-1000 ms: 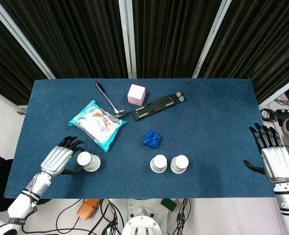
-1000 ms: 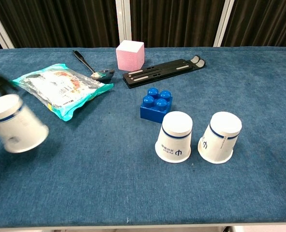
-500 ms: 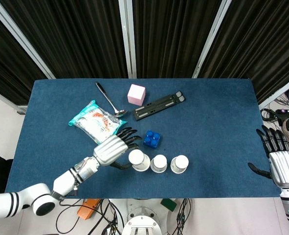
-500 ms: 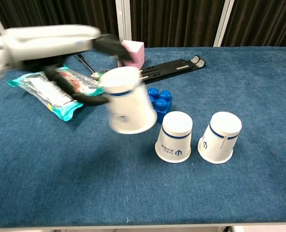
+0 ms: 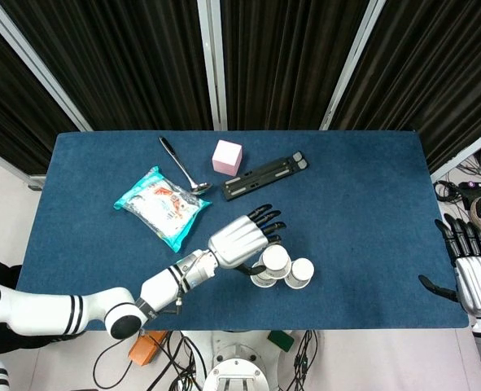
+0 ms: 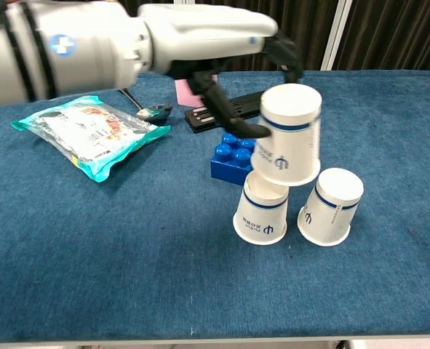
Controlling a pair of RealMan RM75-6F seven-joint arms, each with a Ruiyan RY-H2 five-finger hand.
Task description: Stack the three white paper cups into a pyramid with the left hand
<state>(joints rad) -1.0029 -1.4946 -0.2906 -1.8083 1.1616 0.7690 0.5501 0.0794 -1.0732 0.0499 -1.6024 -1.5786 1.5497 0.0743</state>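
The top cup (image 6: 287,135) is pinched in the left hand (image 5: 242,240) above the two bottom cups (image 6: 263,208) so it can sit on both.

Three white paper cups, blue band, inverted. Top cup (image 6: 287,136): gripped in the left hand (image 5: 242,238), above the other two. Base cups: left cup (image 6: 262,209) and right cup (image 6: 329,206), upright-inverted, side by side below the hand.

Left hand (image 5: 242,241): arm stretched across the table, fingers wrapped around a white paper cup (image 6: 288,134).
Right hand (image 5: 478,281): fingers spread, holding nothing.
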